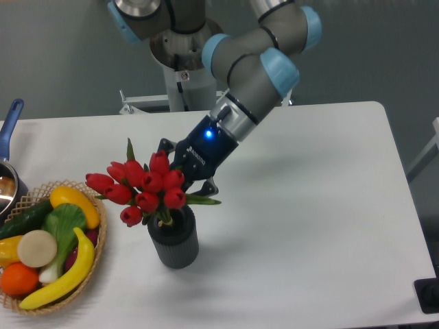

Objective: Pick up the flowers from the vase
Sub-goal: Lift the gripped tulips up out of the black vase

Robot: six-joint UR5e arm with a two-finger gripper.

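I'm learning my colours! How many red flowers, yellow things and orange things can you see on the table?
Red tulips in the vase: about 9, some overlap
Yellow things: 3 in the basket, namely banana, yellow pepper, a yellow piece at the left edge
Orange things: 1, the orange
Total: about 13

I see red tulips (145, 185) with green leaves in a dark grey vase (174, 240) marked by fine vertical ribs, all on a white table (309, 205). My arm (257, 75) is grey with pale blue joint caps, and its gripper (186, 179) is dark navy with a small blue light. The tan wicker basket (96, 257) holds a yellow banana, an orange and green vegetables, beside a pot with a blue handle (10, 120).
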